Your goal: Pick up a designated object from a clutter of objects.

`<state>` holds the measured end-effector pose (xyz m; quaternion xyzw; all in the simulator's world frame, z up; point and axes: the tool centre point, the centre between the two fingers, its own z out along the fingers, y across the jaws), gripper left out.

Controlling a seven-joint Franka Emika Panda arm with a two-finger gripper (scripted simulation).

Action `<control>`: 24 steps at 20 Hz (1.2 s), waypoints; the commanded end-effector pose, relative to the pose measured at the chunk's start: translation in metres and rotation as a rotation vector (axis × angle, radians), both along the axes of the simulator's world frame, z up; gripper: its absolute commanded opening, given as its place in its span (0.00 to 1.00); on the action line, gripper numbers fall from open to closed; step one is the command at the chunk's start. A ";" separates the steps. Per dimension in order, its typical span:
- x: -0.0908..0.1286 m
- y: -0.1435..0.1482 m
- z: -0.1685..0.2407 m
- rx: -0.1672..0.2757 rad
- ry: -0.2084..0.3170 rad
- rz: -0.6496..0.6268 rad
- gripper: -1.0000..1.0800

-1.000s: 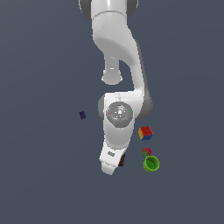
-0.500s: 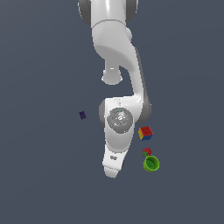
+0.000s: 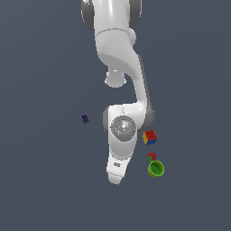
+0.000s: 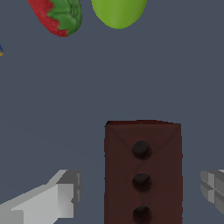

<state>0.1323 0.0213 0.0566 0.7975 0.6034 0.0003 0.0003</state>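
Probably stiff and light, the brown block (image 4: 142,173) sits between the spread fingers of the gripper (image 4: 142,192) — released, gripping nothing — best pinched across its flat long sides.

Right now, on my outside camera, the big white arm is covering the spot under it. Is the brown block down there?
Observer: Yes. The wrist camera shows the brown block right under the claw, in the space between its two fingers.
Operator: Is the claw squeezing it?
Observer: No. The claw is open, with a gap showing on each side of the block.
Operator: Is anything else in the way?
Observer: No. The green cup and the red and green piece sit well apart from the block.
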 end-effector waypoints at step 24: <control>-0.002 0.001 -0.027 0.000 0.001 0.002 0.00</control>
